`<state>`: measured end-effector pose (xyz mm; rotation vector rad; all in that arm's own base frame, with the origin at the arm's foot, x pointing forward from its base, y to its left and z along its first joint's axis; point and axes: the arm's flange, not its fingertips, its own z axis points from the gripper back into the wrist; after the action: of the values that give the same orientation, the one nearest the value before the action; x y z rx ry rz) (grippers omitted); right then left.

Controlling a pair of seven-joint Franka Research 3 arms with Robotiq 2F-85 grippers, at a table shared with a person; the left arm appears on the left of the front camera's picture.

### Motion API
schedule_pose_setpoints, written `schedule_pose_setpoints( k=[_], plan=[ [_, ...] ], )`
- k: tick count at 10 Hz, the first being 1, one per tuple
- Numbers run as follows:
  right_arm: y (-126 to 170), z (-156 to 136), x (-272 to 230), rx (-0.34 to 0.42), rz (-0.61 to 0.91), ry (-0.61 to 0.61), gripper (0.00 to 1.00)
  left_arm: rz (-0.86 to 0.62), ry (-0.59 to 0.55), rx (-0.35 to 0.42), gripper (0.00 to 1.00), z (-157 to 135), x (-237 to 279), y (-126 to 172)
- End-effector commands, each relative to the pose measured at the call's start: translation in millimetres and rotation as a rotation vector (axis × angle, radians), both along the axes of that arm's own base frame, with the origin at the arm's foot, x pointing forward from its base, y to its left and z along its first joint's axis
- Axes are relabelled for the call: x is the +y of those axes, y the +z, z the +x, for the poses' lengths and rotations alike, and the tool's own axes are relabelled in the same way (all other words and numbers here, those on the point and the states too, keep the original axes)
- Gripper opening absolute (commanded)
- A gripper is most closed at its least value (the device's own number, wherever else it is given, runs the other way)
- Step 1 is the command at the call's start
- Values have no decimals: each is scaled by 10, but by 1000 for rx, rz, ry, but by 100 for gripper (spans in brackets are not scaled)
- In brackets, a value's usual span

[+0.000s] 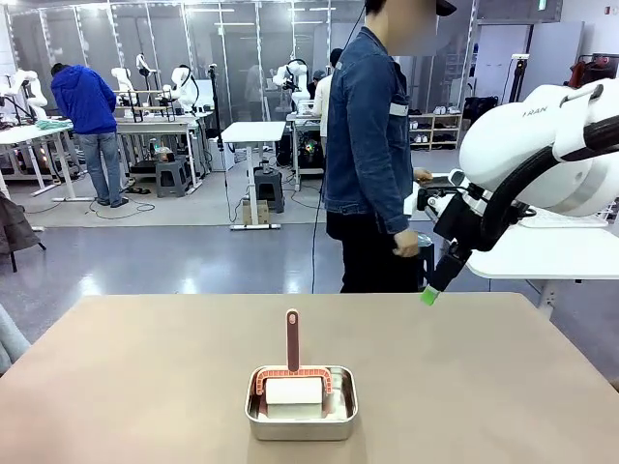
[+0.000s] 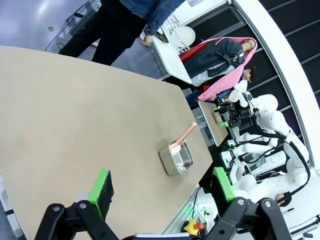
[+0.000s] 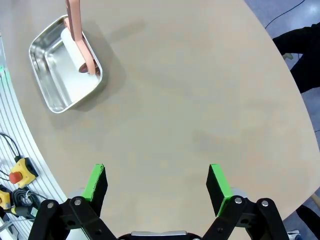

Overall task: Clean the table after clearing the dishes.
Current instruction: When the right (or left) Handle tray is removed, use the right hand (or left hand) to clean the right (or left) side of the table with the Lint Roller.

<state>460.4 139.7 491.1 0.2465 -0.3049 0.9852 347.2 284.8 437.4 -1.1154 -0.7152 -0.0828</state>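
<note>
Left claw (image 2: 161, 186) spread wide, holding nothing; right claw (image 3: 157, 183) likewise apart above the tan surface (image 1: 145, 367); steel pan (image 1: 334, 418) holds a pink-handled roller (image 1: 292, 340).

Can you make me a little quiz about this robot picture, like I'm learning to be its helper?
1. True or false: the shiny rectangular steel pan stands on the wide tan-brown table.
2. What lies in the pan? A) a metal fork B) a white roller with a pinkish-red handle C) a blue cup
3. Fill the gap: the right claw, with its green pads, is ___ and holds nothing.

Key: 1 true; 2 B; 3 open.
</note>
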Motion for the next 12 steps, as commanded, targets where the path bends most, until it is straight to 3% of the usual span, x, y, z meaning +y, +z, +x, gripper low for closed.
schedule_pose_setpoints(
  k=[1, 4, 6, 8, 12],
  plan=[
    [100, 173, 279, -44, -107, 117, 100, 14, -9, 4, 100, -45, 9, 29],
    [322, 678, 1171, -44, -284, 404, 100, 14, -9, 4, 100, -45, 9, 29],
    [370, 822, 1727, -46, -330, 542, 100, 14, -9, 4, 100, -45, 9, 29],
    [285, 857, 2196, -19, -351, 652, 100, 14, -9, 4, 100, -45, 9, 29],
    [-12, 644, 2635, 93, -335, 726, 100, 14, -9, 4, 100, -45, 9, 29]
  ],
)
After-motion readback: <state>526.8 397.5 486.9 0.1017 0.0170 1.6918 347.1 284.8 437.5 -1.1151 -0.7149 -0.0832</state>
